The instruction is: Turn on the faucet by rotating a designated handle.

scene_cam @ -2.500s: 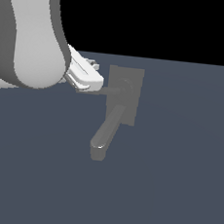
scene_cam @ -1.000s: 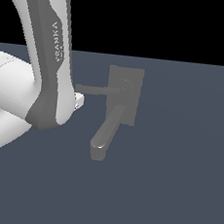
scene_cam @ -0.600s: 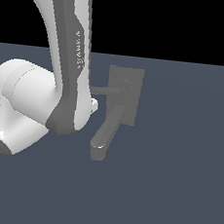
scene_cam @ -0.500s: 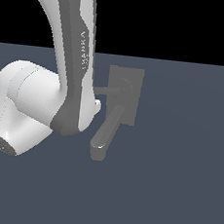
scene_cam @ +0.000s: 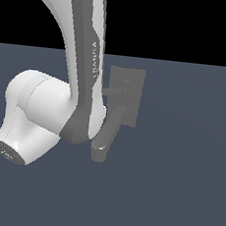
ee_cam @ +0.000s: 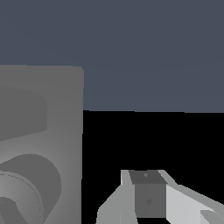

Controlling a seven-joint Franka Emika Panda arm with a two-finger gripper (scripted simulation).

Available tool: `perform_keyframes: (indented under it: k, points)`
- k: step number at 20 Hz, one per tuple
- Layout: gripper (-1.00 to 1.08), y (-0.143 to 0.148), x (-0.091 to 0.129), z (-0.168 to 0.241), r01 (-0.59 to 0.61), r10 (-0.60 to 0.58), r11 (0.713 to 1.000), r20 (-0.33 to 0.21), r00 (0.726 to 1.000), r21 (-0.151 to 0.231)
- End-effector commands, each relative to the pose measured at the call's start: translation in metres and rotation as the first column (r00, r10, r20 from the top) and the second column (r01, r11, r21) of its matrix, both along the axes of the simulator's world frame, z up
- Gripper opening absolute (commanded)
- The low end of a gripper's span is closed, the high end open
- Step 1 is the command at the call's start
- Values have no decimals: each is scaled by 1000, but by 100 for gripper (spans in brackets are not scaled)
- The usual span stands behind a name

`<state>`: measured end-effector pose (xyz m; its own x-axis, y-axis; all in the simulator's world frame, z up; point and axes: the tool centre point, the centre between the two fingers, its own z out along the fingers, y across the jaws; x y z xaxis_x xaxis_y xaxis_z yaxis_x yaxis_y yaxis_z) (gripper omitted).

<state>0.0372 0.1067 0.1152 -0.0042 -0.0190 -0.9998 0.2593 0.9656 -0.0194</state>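
The grey faucet [scene_cam: 128, 94] stands in the middle of the exterior view, its flat back plate upright and its thick spout [scene_cam: 104, 138] slanting down toward the camera. The thin handle [scene_cam: 113, 91] runs from the round hub toward the exterior view's left, and its far end is hidden behind my white arm [scene_cam: 78, 106]. My gripper is hidden there too. In the wrist view, one finger [ee_cam: 148, 197] with a grey pad shows beside the back plate [ee_cam: 48, 118] and hub [ee_cam: 26, 188]. Nothing shows against the pad.
The faucet stands on a flat dark blue-grey floor [scene_cam: 176, 191]. My large elbow joint [scene_cam: 30, 121] fills the exterior view's left and the dark-and-white arm link beside it blocks the sight of the handle's tip.
My arm has swung toward the exterior view's right, now covering most of the handle and the gripper. The handle and spout look unmoved.
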Motion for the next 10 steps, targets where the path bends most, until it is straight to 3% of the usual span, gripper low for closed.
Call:
perform_keyframes:
  k: [1, 10]
  points:
    - [-100, 0, 0, -1, -1, 1, 1000, -1, 1000, -1]
    - [-100, 5, 1, 33, -1, 1, 1000, -1, 1000, -1]
